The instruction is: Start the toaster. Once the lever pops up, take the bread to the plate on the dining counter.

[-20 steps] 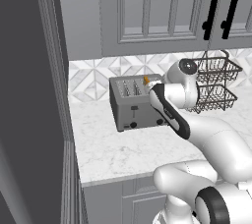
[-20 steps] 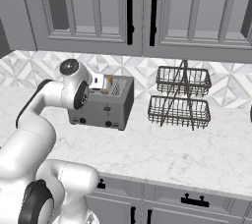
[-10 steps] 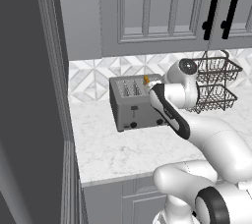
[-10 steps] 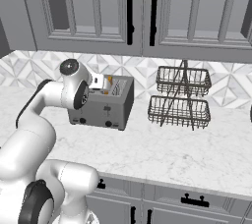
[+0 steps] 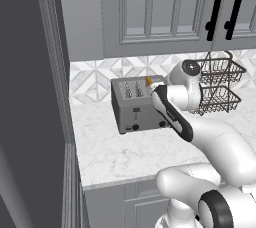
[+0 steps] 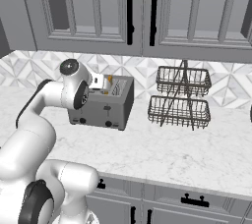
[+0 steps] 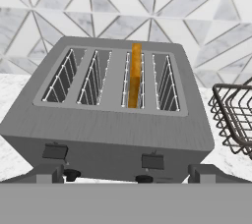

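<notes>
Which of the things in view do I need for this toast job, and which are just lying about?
Job:
toaster
bread, upright in the toaster's third slot from the left in the hand view
gripper, open, in front of the toaster

Lying about:
wire basket rack

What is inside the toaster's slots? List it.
One slice of bread stands on edge in the third slot from the left of the toaster, its top poking above the rim. The other three slots show wire guides; the bread's lower part is hidden.
</notes>
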Motion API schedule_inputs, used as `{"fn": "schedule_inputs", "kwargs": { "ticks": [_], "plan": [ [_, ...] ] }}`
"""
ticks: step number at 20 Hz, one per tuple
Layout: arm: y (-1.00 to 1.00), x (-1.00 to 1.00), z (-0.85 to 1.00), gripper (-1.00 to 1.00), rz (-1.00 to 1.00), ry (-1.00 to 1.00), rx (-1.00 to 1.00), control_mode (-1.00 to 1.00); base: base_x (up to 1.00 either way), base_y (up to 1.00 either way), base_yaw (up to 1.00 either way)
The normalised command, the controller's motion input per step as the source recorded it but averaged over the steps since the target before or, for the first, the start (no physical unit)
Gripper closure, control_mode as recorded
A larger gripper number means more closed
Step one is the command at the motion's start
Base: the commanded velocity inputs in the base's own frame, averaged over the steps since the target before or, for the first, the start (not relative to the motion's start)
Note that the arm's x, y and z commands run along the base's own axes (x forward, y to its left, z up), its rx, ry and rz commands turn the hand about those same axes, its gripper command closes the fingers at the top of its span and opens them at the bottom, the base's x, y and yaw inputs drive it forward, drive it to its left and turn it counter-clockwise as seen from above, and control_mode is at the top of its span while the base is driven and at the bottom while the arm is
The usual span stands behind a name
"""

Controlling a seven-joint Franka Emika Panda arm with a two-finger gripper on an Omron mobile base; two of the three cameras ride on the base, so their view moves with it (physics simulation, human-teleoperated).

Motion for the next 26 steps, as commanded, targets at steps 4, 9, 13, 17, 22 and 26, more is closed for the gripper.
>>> {"fn": "schedule_inputs", "kwargs": {
  "ticks": [4,9,13,17,22,26],
  "plan": [
    [0.00,0.00,0.00,-1.00,0.00,0.00,0.00,-1.00,0.00,0.00,0.00],
    [0.00,0.00,0.00,-1.00,0.00,0.00,0.00,-1.00,0.00,0.00,0.00],
    [0.00,0.00,0.00,-1.00,0.00,0.00,0.00,-1.00,0.00,0.00,0.00],
    [0.00,0.00,0.00,-1.00,0.00,0.00,0.00,-1.00,0.00,0.00,0.00],
    [0.00,0.01,-0.01,-1.00,0.00,0.00,0.00,-1.00,0.00,0.00,0.00],
    [0.00,0.32,-0.22,-1.00,0.00,-0.01,0.00,-1.00,0.00,0.00,0.00]
  ]
}}
